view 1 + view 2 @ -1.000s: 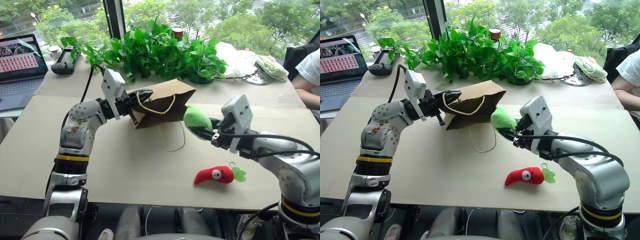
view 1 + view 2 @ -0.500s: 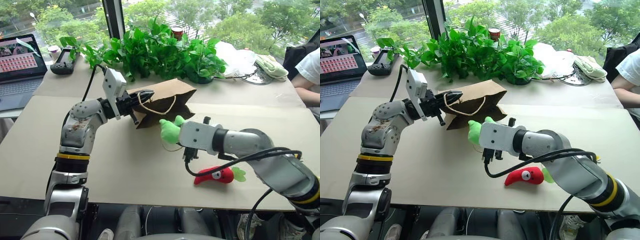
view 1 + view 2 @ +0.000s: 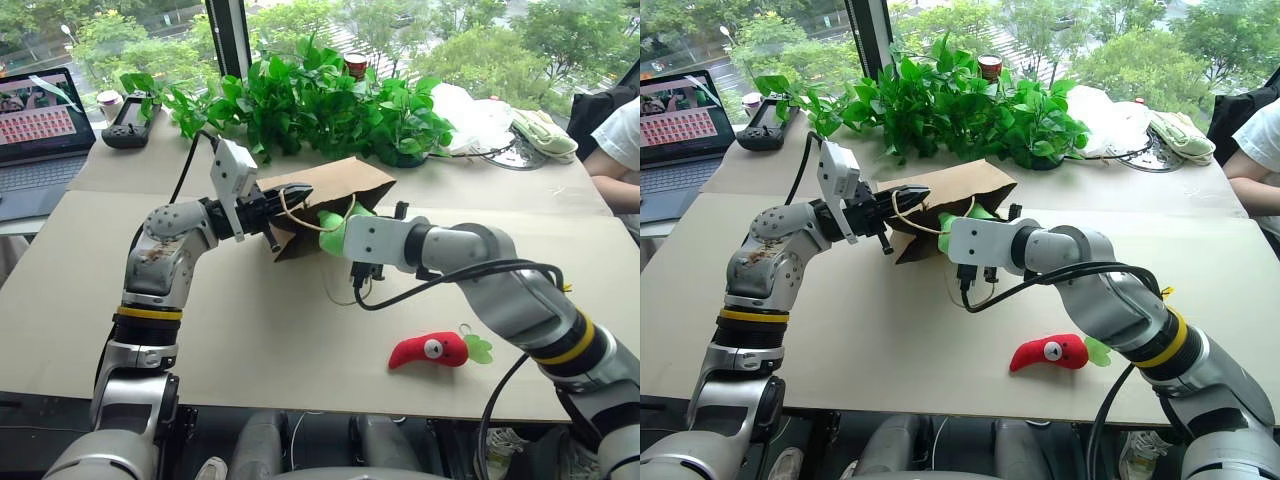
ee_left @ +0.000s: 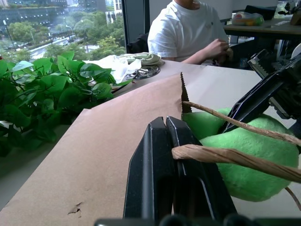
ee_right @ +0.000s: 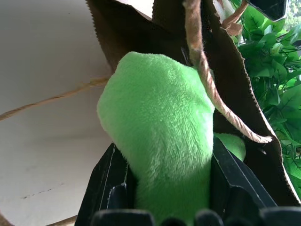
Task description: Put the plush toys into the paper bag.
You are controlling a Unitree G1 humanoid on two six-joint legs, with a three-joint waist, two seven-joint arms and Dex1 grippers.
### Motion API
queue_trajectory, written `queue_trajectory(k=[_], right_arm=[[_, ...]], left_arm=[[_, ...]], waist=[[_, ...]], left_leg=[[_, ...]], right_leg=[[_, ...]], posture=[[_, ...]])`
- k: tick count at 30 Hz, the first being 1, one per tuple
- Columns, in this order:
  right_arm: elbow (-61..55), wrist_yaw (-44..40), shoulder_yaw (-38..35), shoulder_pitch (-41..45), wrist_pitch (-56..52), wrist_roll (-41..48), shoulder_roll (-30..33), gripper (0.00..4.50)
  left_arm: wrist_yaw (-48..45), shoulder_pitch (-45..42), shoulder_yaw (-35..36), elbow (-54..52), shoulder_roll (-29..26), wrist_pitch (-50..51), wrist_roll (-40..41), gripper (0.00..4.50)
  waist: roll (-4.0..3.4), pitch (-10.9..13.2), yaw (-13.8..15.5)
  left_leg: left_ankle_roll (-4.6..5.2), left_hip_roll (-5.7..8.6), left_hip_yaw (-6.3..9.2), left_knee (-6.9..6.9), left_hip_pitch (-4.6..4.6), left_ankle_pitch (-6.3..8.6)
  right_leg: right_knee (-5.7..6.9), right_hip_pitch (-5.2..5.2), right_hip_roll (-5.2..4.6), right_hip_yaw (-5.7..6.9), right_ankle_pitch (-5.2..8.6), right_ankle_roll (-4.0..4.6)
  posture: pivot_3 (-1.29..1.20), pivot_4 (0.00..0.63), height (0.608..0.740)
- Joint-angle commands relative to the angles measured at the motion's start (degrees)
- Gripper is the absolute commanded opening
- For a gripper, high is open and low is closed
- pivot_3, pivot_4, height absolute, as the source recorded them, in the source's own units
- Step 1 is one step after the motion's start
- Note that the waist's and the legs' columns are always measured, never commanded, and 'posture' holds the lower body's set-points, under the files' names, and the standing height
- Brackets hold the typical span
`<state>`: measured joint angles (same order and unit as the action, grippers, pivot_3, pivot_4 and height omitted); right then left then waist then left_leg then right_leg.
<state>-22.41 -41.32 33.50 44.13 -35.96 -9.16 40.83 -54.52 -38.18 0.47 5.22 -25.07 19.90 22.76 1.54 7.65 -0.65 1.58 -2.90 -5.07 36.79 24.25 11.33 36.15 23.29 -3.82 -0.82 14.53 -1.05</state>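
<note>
Leafy plants (image 3: 320, 105) behind; laptop (image 3: 40, 130) far left; white bag (image 3: 470, 120) right.

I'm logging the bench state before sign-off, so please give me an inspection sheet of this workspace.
Surface: tan table, flat.
Job's things: paper bag lying on its side; green plush toy at its mouth; red chili toy on the table.
Clutter: laptop, handheld controller, white plastic bag.
Grippers: left gripper shut on the bag's rope handle; right gripper shut on the green plush toy.
Cables: black cables along both arms.
Surroundings: potted plants, window, a seated person.
</note>
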Motion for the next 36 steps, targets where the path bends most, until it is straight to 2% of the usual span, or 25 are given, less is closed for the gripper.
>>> queue_trajectory(k=[1,10,18,28,32,35,36], right_arm=[[3.15,-0.26,0.31,2.96,3.24,-4.31,-2.2,1.81],[11.51,1.53,-1.07,6.0,2.79,-9.02,-9.37,1.81],[20.4,9.77,-5.26,2.57,-3.28,-10.07,-19.07,1.81],[23.35,13.62,-10.02,2.38,-0.41,-9.23,-23.49,1.81],[21.55,12.56,-12.41,1.11,-1.23,-6.73,-25.1,2.82],[19.57,11.26,-13.98,0.31,-2.76,-4.7,-25.75,3.8],[19.05,11.02,-14.42,0.12,-3.21,-4.31,-25.83,3.8]], left_arm=[[-0.28,-1.54,-0.08,-1.71,0.2,-0.01,0.9,0.0],[-1.04,-2.02,-0.57,-1.28,0.36,-0.06,0.8,0.0],[-0.95,-2.19,-0.61,-1.37,0.81,-0.08,0.81,0.0],[-0.85,-2.23,-0.62,-1.39,0.77,-0.09,0.7,0.0],[-0.84,-2.08,-0.49,-1.48,0.53,-0.13,0.64,0.0],[-0.83,-2.05,-0.42,-1.44,0.42,-0.12,0.61,0.0],[-0.84,-2.05,-0.39,-1.4,0.38,-0.13,0.61,0.0]], waist=[[0.0,0.0,0.0],[-0.01,0.01,-0.02],[-0.02,0.01,0.02],[-0.04,0.02,-0.16],[-0.04,0.02,-0.15],[-0.04,0.02,-0.13],[-0.04,0.02,-0.13]], left_leg=[[0.0,0.0,0.0,0.0,0.0,0.0],[0.0,-0.01,-0.07,0.0,0.01,0.0],[-0.01,-0.02,-0.2,0.0,0.02,-0.01],[-0.02,-0.02,-0.19,-0.02,0.03,-0.01],[-0.02,-0.03,-0.18,-0.02,0.03,-0.01],[-0.02,-0.02,-0.16,-0.02,0.04,-0.01],[-0.02,-0.02,-0.17,-0.02,0.04,-0.01]], right_leg=[[0.0,0.0,0.0,0.0,0.0,0.0],[0.03,0.01,0.01,0.01,0.0,0.01],[0.06,0.01,0.01,0.03,-0.01,0.02],[0.07,0.03,0.01,0.03,-0.01,0.02],[0.07,0.03,0.02,0.03,-0.01,0.02],[0.07,0.03,0.02,0.03,-0.01,0.02],[0.07,0.03,0.02,0.03,-0.01,0.02]], posture=[[0.0,0.15,0.74],[0.0,0.15,0.74],[0.0,0.15,0.74],[0.0,0.15,0.74],[0.0,0.15,0.74],[0.0,0.15,0.74],[0.0,0.15,0.74]])
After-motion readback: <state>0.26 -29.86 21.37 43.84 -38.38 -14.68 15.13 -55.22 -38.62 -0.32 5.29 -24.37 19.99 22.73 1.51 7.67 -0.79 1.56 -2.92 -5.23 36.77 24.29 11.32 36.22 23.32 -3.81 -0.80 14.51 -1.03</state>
